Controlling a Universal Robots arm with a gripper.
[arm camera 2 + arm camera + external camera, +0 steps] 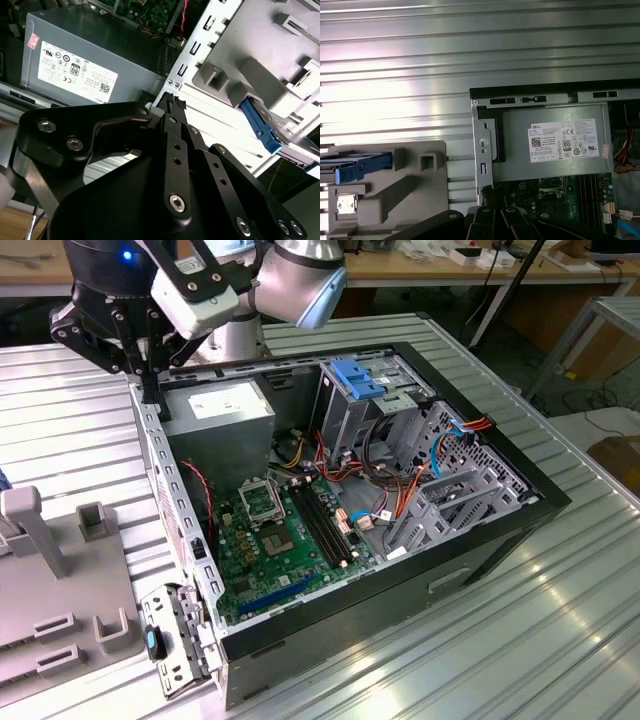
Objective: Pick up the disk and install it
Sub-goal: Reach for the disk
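Note:
The disk (364, 167) rests in a grey fixture (395, 200). Its bright blue carrier end faces the computer case, and the same blue end of the disk (258, 125) appears in the second wrist view. My gripper (150, 390) hangs over the case's rear corner at the exterior view's left, next to the power supply (220, 410). It is well apart from the disk. The black fingers (176, 130) run together to a closed tip and hold nothing. In the first wrist view my gripper (495, 220) sits at the picture's edge, above the motherboard.
The open computer case (500, 530) lies on a ribbed metal table (520, 640), showing the motherboard (280, 530), cables and a light-blue latch (355, 378) on the drive bay. The grey fixture (60, 610) lies at the exterior view's left of the case.

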